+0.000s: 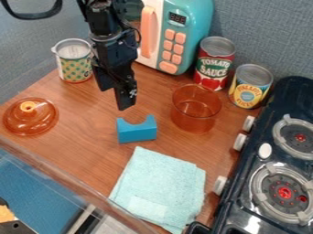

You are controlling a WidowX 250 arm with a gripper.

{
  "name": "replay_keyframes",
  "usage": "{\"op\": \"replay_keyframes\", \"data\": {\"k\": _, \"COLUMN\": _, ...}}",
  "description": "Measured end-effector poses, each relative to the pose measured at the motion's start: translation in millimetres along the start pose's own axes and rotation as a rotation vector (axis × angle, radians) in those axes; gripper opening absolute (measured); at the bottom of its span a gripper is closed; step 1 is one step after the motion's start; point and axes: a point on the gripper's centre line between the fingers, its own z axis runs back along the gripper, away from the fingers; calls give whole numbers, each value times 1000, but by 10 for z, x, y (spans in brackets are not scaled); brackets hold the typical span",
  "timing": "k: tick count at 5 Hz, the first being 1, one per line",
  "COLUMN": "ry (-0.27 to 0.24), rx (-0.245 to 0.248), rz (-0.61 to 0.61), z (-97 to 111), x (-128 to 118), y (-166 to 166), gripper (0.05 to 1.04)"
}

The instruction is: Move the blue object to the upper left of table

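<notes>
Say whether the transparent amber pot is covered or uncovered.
Uncovered: the pot is open on top; an amber domed lid lies apart from it.
</notes>
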Motion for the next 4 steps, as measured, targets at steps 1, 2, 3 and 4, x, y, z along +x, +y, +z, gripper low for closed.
{"op": "replay_keyframes", "data": {"k": 1, "ry": 24, "rx": -16, "rz": 4, "z": -73, "x": -41, "y": -17, "gripper": 1001}}
{"op": "replay_keyframes", "data": {"k": 2, "ry": 63, "rx": -23, "rz": -86, "z": -164, "x": -41, "y": -158, "gripper": 1001}}
{"op": "replay_keyframes", "data": {"k": 3, "ry": 64, "rx": -36, "rz": -152, "z": -246, "x": -2, "y": -287, "gripper": 1001}}
{"op": "replay_keyframes", "data": {"k": 4, "ry": 127, "rx": 3, "rz": -217, "z": -414, "x": 26, "y": -424, "gripper": 1001}}
